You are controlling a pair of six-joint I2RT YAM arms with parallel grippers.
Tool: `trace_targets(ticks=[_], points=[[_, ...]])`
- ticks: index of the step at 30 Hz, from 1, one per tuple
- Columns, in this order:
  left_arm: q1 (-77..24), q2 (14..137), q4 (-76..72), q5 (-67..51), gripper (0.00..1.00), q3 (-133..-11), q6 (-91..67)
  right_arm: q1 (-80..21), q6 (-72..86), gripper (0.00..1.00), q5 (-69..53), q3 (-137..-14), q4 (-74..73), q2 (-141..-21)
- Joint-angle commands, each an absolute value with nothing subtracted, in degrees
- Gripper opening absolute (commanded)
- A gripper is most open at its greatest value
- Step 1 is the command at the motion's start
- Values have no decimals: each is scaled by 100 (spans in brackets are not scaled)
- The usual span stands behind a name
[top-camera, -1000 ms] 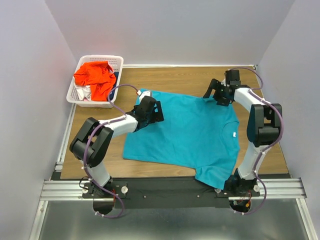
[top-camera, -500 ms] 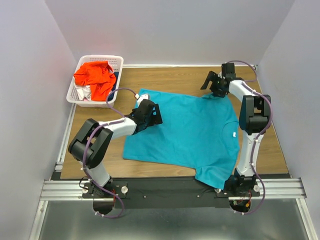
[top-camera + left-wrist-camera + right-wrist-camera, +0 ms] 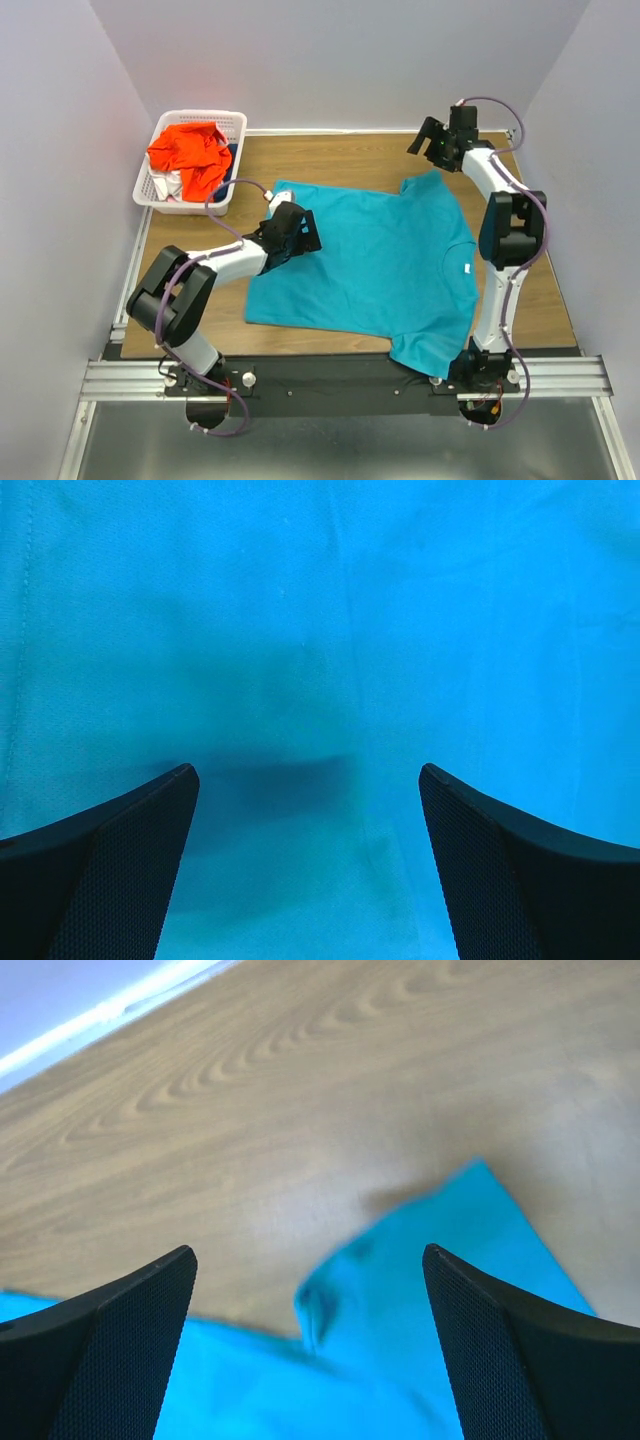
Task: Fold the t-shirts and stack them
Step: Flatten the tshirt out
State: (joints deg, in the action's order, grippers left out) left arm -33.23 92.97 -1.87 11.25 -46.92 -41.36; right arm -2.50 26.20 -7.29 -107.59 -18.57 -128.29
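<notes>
A large teal-blue t-shirt (image 3: 375, 265) lies spread flat on the wooden table (image 3: 350, 155), its collar toward the right. My left gripper (image 3: 306, 230) is open and low over the shirt's far left part; the left wrist view shows only teal cloth (image 3: 320, 630) between its fingers. My right gripper (image 3: 428, 140) is open and empty, raised beyond the shirt's far sleeve (image 3: 432, 187), which shows rumpled in the right wrist view (image 3: 420, 1300). An orange-red shirt (image 3: 190, 152) is heaped in the basket, with white cloth (image 3: 166, 186) and dark blue cloth (image 3: 232, 152) beside it.
The white lattice basket (image 3: 215, 119) stands at the table's far left corner. Grey walls close in the left, back and right. A black rail (image 3: 340, 375) with both arm bases runs along the near edge, and the shirt's near sleeve (image 3: 430, 350) hangs over it.
My right gripper has let go of the far sleeve and risen back toward the far wall. My left gripper has edged slightly left over the shirt.
</notes>
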Motion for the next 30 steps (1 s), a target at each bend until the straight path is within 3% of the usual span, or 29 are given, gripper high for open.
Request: trace_targets(ticks=[1,6,10,16,30], points=[[-3322,8887,-132,1397,98,-4702,-4113,-228,2321,100,-194,-9672,-1942,-11569],[-3322,8815,-9,1547,98,-4948,-3973,-264,2355,100,147,-7240,-1995,-9969],[-3278,9104,333,1766,98,-5317,-3850,-264,2303,100,334,-6443,-2118,-9431],[-3050,9615,668,1810,98,-5827,-3744,-272,2101,100,483,-6249,-2136,-9605],[-2382,11135,914,1108,98,-7021,-3287,-272,2232,100,378,-7356,-2162,-11196]])
